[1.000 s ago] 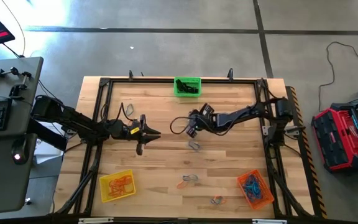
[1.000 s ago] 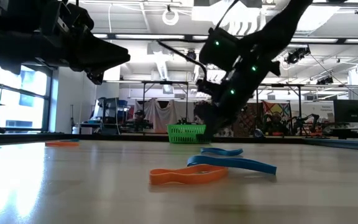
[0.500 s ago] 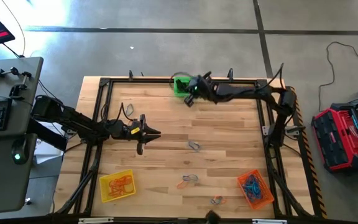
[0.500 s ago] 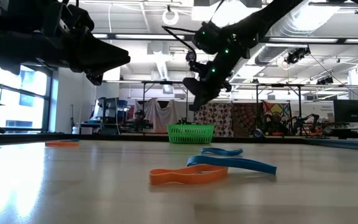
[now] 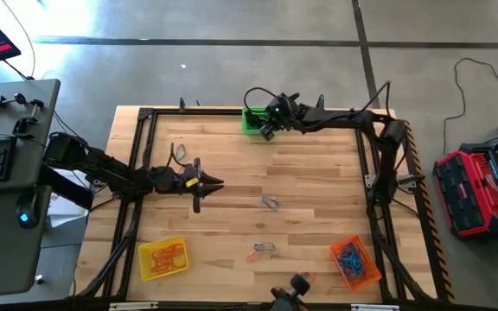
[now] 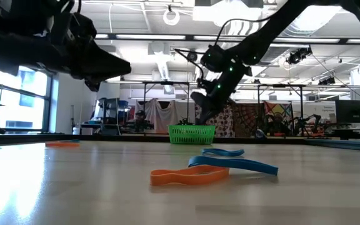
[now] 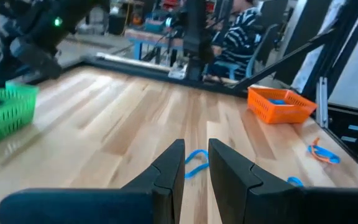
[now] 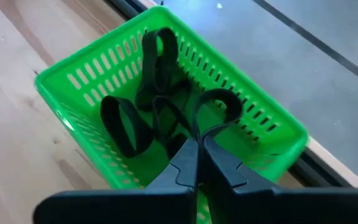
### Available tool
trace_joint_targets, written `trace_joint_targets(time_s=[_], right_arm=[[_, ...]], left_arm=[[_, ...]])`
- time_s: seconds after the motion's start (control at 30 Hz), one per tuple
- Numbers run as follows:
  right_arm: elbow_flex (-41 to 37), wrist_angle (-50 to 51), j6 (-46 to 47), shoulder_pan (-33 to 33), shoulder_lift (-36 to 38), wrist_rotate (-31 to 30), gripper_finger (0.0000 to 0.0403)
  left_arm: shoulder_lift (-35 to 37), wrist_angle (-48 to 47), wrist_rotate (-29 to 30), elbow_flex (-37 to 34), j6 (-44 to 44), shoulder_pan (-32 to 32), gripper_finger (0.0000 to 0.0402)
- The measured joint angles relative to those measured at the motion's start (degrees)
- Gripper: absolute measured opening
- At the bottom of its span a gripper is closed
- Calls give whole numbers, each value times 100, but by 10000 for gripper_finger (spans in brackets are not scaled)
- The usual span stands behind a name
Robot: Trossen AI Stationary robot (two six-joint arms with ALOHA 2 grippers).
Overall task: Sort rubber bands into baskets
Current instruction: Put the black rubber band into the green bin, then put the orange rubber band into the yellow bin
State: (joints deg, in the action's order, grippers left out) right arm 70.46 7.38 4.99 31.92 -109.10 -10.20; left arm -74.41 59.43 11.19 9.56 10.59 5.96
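Green basket beneath right gripper, jaws pinched on a black rubber band; left gripper slightly parted, empty, mid-table.

The green basket sits at the middle of the table's far edge with several black rubber bands lying loose inside, and one more black band hangs as a loop pinched in the closed right gripper just above it. The yellow basket near the front left corner holds orange bands, and the orange basket near the front right corner holds blue ones. Loose bands lie flat on the bare wood between them: a blue-grey one near the centre, an orange and blue pair nearer the front edge, and another pair close to the front edge.
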Motion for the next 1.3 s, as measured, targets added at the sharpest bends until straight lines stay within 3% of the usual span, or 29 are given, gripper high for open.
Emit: trace_joint_targets(time_s=[0.27, 0.53, 0.73, 0.87, 1.13, 1.2, 1.3], right_arm=[[-2, 16, -6, 102, -114, 184, 10], [-2, 130, -244, 120, -108, 171, 125], [-2, 143, -247, 115, 240, 170, 181], [-2, 226, -348, 27, 653, 169, 158], [-2, 602, -547, -405, 1437, 375, 16], [-2, 741, -548, -525, 1521, 466, 7], [-2, 874, -547, -716, 1539, 472, 26]], left_arm=[[0, -590, 10, 0, 572, -322, 43], [17, -1407, -493, 30, 739, -842, 19], [33, -3310, -605, 589, 661, -1049, 21], [33, -5112, -605, 1230, 374, -1093, 21], [35, -8536, -370, 2418, 102, -1098, 22], [35, -9070, -306, 2562, 59, -1098, 23], [35, -9492, -294, 2634, 20, -1150, 35]])
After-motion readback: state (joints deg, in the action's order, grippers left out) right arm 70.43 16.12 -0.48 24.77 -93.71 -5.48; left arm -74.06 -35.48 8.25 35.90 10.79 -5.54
